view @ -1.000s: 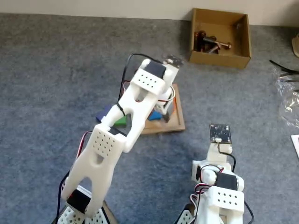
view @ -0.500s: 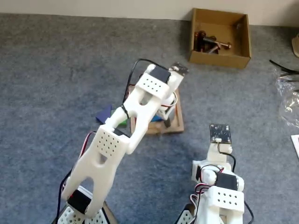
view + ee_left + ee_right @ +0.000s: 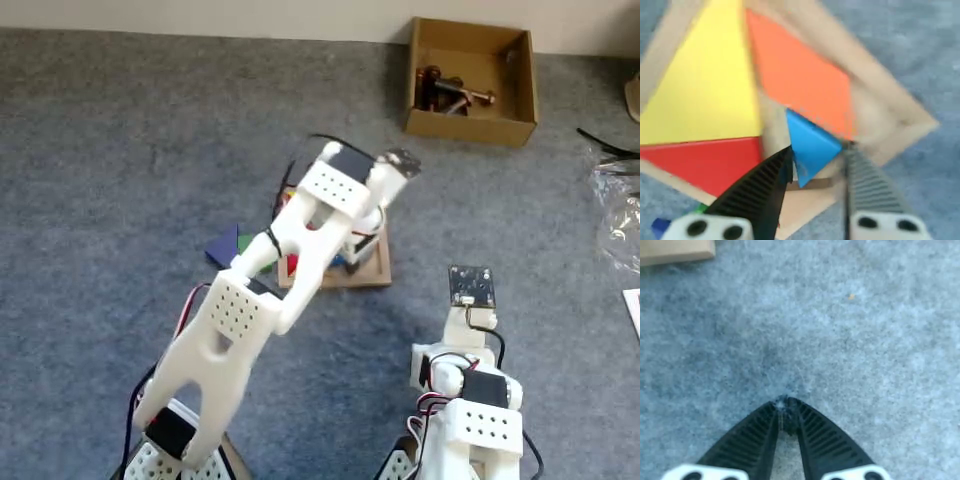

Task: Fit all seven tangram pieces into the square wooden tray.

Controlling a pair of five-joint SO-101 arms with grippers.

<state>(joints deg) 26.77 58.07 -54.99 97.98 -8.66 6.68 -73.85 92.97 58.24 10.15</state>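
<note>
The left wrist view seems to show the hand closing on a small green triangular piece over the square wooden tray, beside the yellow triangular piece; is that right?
Not quite: the left wrist view shows the left hand closing on a small blue triangular piece, not a green one. The rest holds: it is over the square wooden tray, beside the yellow triangular piece.

The left arm (image 3: 300,230) stretches from the lower left to the centre of the frame, over the wooden tray (image 3: 375,272). A blue piece (image 3: 343,263) and a red piece (image 3: 292,266) peek out beneath it. Left of the tray, a dark blue piece (image 3: 221,247) and a green piece (image 3: 246,242) lie on the carpet (image 3: 120,150). A cardboard box (image 3: 470,127) stands at the upper right.
</note>
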